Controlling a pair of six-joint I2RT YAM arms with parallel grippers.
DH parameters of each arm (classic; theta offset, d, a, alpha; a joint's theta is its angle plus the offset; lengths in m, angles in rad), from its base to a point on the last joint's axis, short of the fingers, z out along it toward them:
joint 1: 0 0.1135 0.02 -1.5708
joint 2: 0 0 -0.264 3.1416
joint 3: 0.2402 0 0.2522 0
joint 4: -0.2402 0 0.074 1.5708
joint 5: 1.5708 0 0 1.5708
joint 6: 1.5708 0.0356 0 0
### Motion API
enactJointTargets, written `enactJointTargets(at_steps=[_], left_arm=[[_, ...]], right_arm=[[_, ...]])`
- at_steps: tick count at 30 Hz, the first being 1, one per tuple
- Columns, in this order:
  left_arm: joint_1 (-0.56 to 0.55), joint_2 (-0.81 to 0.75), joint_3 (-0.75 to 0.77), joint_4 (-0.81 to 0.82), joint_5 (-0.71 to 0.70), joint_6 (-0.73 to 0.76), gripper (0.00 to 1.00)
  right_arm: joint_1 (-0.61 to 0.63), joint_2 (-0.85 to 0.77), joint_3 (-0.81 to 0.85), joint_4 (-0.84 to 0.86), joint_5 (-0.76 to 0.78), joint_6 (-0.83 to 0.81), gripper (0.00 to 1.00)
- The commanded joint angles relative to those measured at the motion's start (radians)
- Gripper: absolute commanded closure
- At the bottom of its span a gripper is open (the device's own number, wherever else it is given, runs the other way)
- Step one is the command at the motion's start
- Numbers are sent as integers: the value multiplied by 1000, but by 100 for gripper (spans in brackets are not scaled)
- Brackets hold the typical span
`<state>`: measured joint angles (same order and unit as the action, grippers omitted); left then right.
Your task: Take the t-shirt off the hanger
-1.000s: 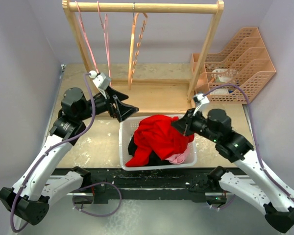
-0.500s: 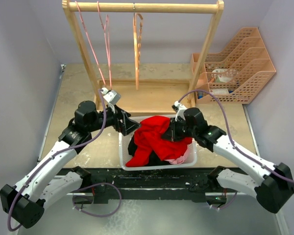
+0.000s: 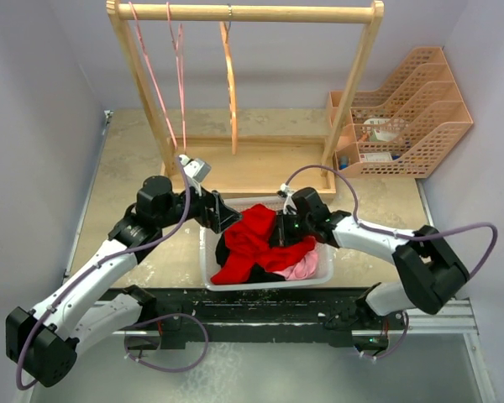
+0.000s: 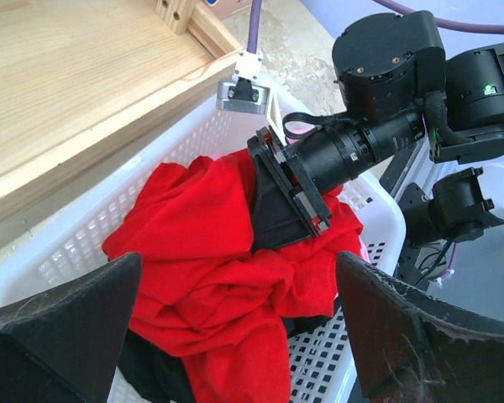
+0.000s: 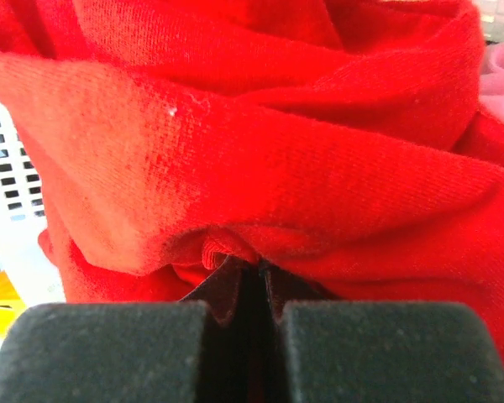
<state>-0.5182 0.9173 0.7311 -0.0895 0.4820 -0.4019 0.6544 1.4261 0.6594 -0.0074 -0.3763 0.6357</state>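
The red t-shirt (image 3: pixel 254 242) lies bunched in the white basket (image 3: pixel 269 286), off the hanger. The empty wooden hanger (image 3: pixel 229 80) hangs edge-on from the rack's top bar. My right gripper (image 3: pixel 280 230) is low in the basket and shut on a fold of the shirt; in the right wrist view red cloth (image 5: pixel 277 151) fills the frame and is pinched at my gripper (image 5: pixel 256 273). My left gripper (image 3: pixel 222 217) is open and empty at the basket's left rim. In the left wrist view my left gripper (image 4: pixel 238 260) hangs over the shirt (image 4: pixel 202 252), facing the right gripper (image 4: pixel 277 206).
A black garment (image 3: pixel 225 248) and a pink one (image 3: pixel 304 269) lie under the shirt in the basket. Pink hangers (image 3: pixel 181 67) hang at the left of the wooden rack (image 3: pixel 244 13). A peach file organiser (image 3: pixel 407 113) stands at the back right.
My right gripper has moved left and down into the basket, dragging the shirt lower. My left gripper has come down to the basket's left rim. The wooden hanger has swung and now hangs edge-on.
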Motion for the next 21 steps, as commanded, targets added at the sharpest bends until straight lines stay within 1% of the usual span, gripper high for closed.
enactJointTargets(at_steps=[1, 5, 7, 8, 12, 13, 15, 17, 19, 20, 21], left_arm=[[-5, -4, -19, 66, -20, -22, 1], [-4, -10, -42, 70, -34, -32, 1], [-5, -14, -47, 80, -34, -36, 1], [-5, -15, -47, 82, -32, -37, 1], [-5, -27, -44, 84, -40, -30, 1], [-5, -31, -43, 80, -49, -27, 1], [-5, -34, -37, 71, -65, -19, 1], [-6, -36, -25, 56, -80, -13, 1], [-5, -39, -10, 46, -84, -8, 1], [-5, -42, 1, 40, -87, -6, 1], [-6, -46, 10, 35, -90, -5, 1]], right_arm=[[6, 137, -51, -46, 115, -5, 98], [6, 122, -43, -78, 150, -3, 94], [6, 77, -24, -135, 197, -9, 88], [6, 47, -9, -173, 223, -18, 84], [7, -88, 70, -341, 297, -59, 53], [7, -123, 94, -376, 308, -74, 47], [7, -178, 149, -447, 333, -97, 39], [7, -227, 203, -506, 353, -119, 34], [7, -271, 252, -555, 356, -137, 26], [8, -295, 280, -575, 354, -146, 18], [8, -312, 302, -594, 355, -155, 12]])
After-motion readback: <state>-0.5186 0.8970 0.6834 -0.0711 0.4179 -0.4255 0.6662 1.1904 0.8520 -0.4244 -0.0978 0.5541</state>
